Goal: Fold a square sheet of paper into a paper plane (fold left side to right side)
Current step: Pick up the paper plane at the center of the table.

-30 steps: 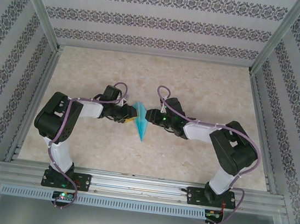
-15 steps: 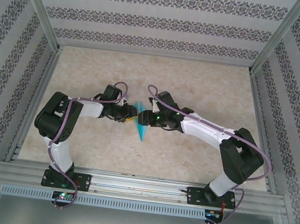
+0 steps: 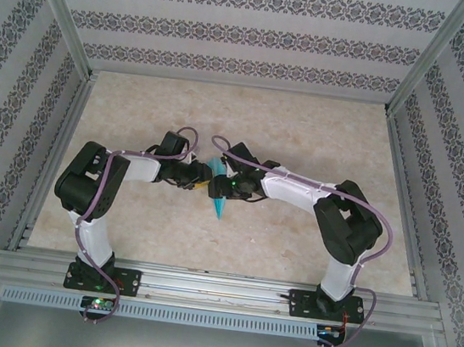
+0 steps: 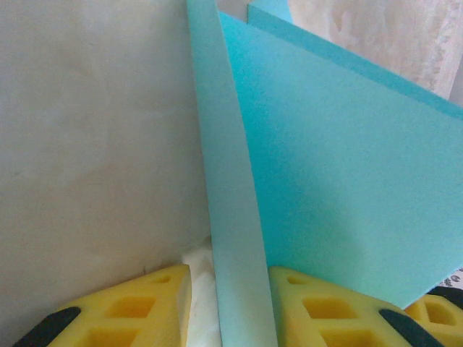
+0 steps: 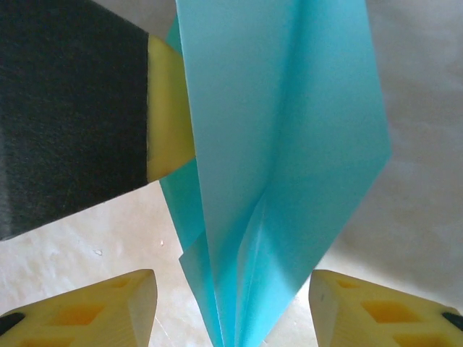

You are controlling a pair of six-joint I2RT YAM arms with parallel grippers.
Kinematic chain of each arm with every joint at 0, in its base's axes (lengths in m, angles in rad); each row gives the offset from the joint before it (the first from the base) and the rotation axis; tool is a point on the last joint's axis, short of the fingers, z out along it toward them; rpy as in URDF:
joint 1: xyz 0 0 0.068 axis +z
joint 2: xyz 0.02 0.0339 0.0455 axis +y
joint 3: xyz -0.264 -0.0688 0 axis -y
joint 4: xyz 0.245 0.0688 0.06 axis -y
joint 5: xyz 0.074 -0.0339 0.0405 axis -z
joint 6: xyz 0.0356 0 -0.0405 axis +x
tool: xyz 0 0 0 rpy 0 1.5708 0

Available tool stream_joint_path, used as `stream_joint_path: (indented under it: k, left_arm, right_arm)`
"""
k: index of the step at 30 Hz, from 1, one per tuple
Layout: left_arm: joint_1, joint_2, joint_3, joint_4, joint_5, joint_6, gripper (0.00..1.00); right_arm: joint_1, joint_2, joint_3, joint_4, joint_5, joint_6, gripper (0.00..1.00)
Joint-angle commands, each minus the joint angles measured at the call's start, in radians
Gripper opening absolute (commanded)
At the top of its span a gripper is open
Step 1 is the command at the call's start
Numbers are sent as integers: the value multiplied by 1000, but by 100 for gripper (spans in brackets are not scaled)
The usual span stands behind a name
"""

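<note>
The square sheet of paper is folded into a slim turquoise paper plane [image 3: 220, 193] with its point toward the near edge, resting on the table at mid-table. My left gripper [image 3: 204, 178] is part open around the plane's upright folded strip [image 4: 231, 217], which runs between its yellow fingers [image 4: 325, 311]. One left pad [image 5: 170, 108] presses the plane's side in the right wrist view. My right gripper [image 3: 227, 186] straddles the plane [image 5: 282, 144] from the right. Its jaws are open, with clear gaps on both sides of the paper.
The marbled beige tabletop [image 3: 305, 140] is bounded by patterned walls and aluminium frame rails [image 3: 401, 187]. Both arms bend inward and meet at the centre. A metal rail [image 3: 217, 287] runs along the near edge by the arm bases.
My right arm has reached further left, bringing its gripper around the plane, and its jaws have spread wider. The left gripper and the plane have stayed put.
</note>
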Motion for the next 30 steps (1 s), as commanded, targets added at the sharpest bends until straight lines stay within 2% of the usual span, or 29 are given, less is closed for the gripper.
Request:
stream_joint_path:
  k: [1, 5, 13, 30]
  left_arm:
    - [-15, 13, 25, 2, 3, 4, 32]
    - [-16, 15, 24, 1, 4, 4, 32]
    - [-16, 15, 24, 2, 2, 4, 32]
    - [-17, 14, 19, 3, -3, 3, 32]
  right_arm:
    - [14, 28, 39, -23, 27, -21, 57]
    - [16, 54, 59, -35, 42, -23, 52]
    - [20, 74, 72, -66, 69, -25, 34]
    - [43, 120, 95, -76, 68, -11, 24]
